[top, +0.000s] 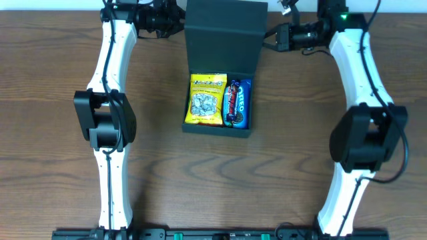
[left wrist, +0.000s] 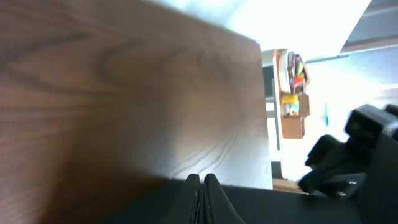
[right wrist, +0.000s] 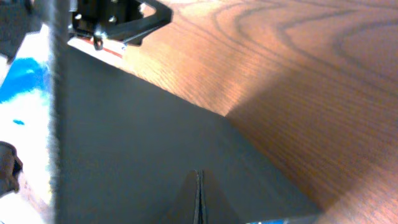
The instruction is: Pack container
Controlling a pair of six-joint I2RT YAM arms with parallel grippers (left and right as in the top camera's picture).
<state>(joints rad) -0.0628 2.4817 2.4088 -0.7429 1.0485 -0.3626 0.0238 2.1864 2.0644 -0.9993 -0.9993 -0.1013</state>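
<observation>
Box (top: 223,40) sat mid-table near the far edge, lid flap up at the back, w/ yellow packet (top: 207,100) & Oreo pack (top: 238,103) inside. L gripper (top: 175,23) was just beside lid's left edge, R gripper (top: 273,37) just beside its right edge. Both had fingers pressed together. Contact w/ lid unclear.

Overhead evenly lit and sharp; wrist views blurred, perhaps overexposed in bright patches
</observation>
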